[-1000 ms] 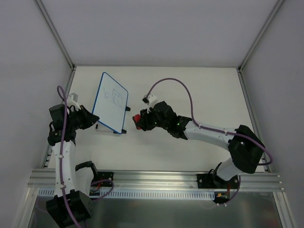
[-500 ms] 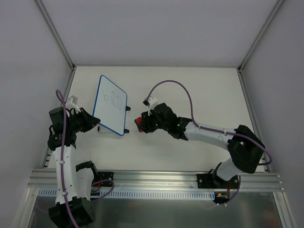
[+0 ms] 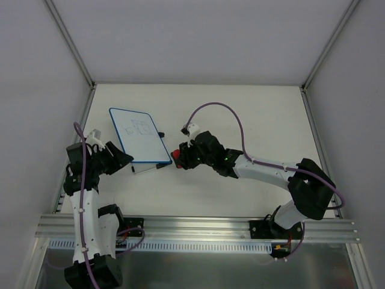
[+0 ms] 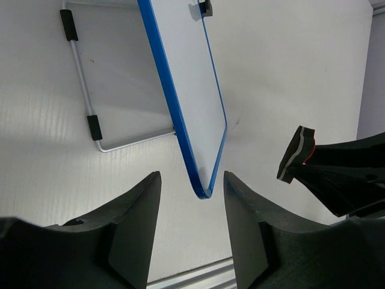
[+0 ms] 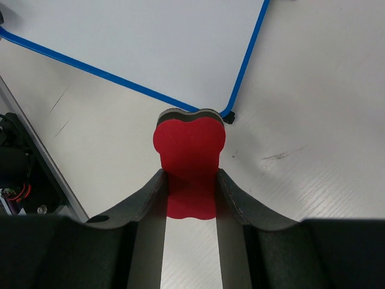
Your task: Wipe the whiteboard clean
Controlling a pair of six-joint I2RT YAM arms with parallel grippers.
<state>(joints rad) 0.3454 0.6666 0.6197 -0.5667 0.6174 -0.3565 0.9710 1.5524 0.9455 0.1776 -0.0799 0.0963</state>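
whiteboard (image 3: 138, 136) untouched before parted left jaws; eraser (image 5: 189, 150) in right jaws

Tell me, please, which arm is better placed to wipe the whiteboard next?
Right. The right gripper is shut on the red eraser, just off a corner of the whiteboard. The left gripper stands open and holds nothing, so it has nothing to wipe with.

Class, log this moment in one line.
left gripper: open at whiteboard corner | right gripper: shut on red eraser | doodles: unerased
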